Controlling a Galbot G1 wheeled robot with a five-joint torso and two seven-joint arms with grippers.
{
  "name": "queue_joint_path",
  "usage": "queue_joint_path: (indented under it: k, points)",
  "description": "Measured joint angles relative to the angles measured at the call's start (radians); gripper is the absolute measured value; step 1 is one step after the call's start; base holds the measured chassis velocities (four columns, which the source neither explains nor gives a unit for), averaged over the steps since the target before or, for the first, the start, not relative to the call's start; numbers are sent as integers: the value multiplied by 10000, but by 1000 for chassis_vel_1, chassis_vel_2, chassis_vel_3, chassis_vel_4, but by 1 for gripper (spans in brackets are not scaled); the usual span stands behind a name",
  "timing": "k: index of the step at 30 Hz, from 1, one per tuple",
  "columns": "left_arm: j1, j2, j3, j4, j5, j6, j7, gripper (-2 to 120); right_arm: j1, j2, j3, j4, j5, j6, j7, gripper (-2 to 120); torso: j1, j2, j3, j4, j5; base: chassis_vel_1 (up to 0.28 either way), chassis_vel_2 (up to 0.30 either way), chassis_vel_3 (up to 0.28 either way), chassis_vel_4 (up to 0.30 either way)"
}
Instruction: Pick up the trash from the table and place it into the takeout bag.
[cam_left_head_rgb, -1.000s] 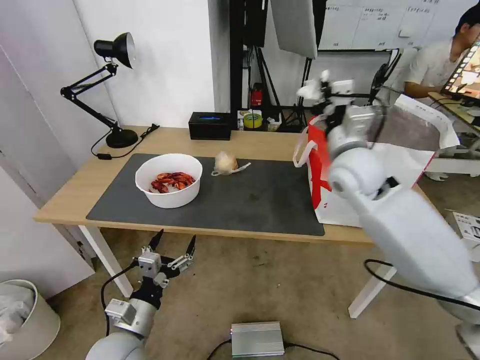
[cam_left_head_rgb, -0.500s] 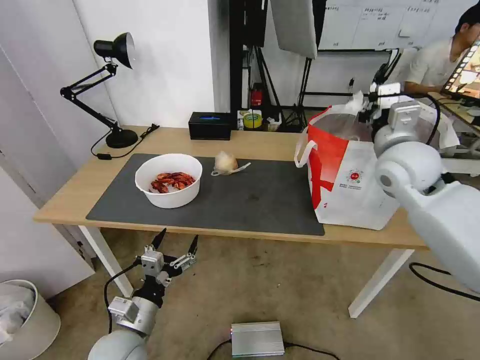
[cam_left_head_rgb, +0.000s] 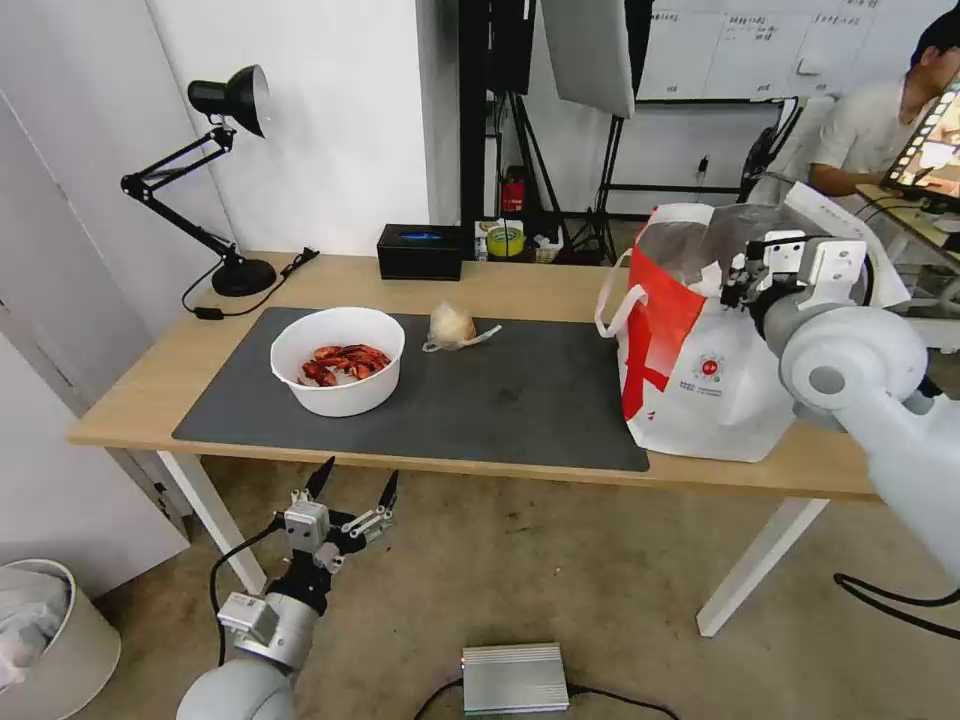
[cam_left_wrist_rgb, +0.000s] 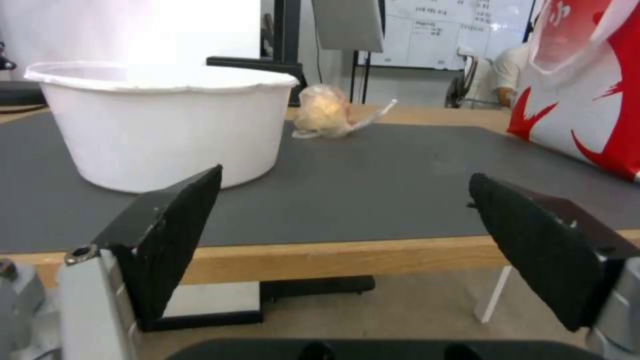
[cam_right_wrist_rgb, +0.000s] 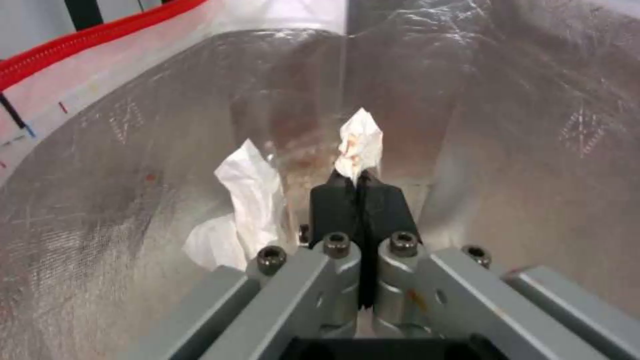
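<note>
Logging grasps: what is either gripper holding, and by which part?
The right gripper, inside the takeout bag, pinches the crumpled white tissue by its lower end. The left gripper holds nothing.

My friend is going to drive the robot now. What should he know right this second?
Right gripper: shut on the crumpled white tissue, inside the open takeout bag at the table's right end; not let go yet.
Left gripper: open, empty, low in front of the table.
On the dark mat: white bowl of crayfish shells and beige wrapped ball.
Still to do: drop the tissue, then bag the bowl and ball.
</note>
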Motion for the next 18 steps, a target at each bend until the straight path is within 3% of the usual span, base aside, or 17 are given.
queue_joint_path:
  k: [8,15,18]
  points:
    - [29,-67,4,-20,10,0,0,100,138,28,-6,-13,114,86,29,0,0,0,0,-1,-1,0,0,0,0]
    - [16,-80,27,-14,13,4,1,100,134,29,7,29,191,142,-44,21,0,0,0,-1,-1,0,0,0,0]
    - [11,-80,42,-13,8,5,4,100,161,47,13,28,192,152,-66,36,0,0,0,-1,-1,0,0,0,0]
